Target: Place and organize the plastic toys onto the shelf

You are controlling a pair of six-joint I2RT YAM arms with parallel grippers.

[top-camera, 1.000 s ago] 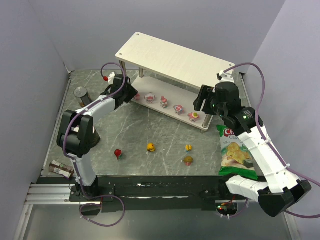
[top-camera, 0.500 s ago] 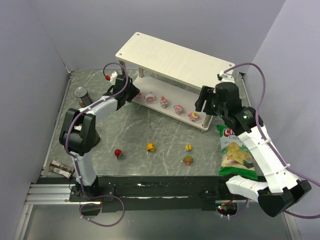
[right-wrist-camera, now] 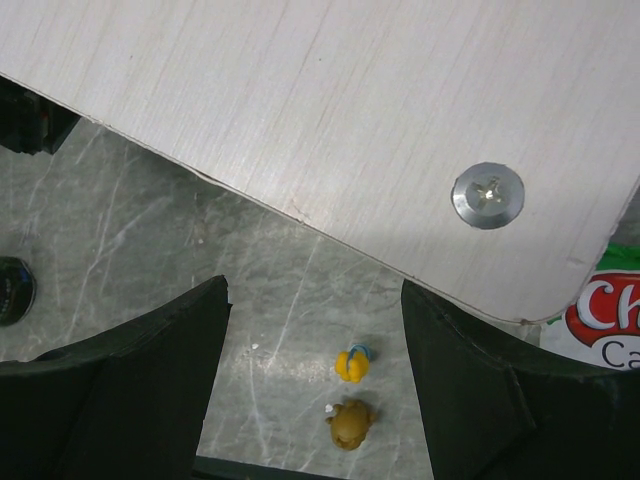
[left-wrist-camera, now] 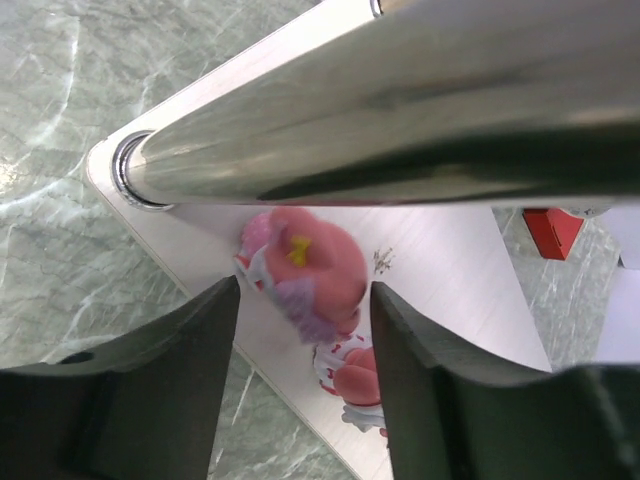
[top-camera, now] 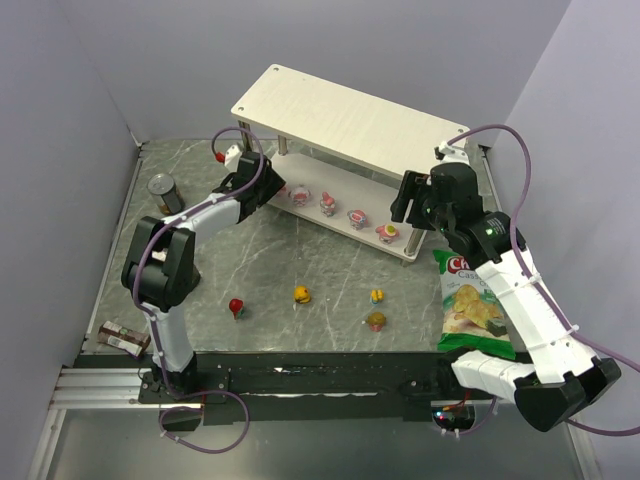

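The left gripper [left-wrist-camera: 300,300] has just slackened from a tight pinch to partly open, after reaching in to the left end of the shelf [top-camera: 350,115]. The pink-and-white toy [left-wrist-camera: 310,262] sits between its fingers on the lower board, just under the silver post [left-wrist-camera: 400,100], and looks released rather than held. I judge this placement done, leaving the arm free to back out. The right gripper [right-wrist-camera: 315,300] hangs wide open with nothing in it, over the top board's corner. Four more pink-and-white toys [top-camera: 327,204] line the lower board, running from the left gripper towards the right one. Four wait on the tabletop [top-camera: 250,250], well back from both grippers: the red toy [top-camera: 236,306], orange-yellow toy [top-camera: 301,294], yellow-blue toy [top-camera: 377,296] and brown toy [top-camera: 375,321]
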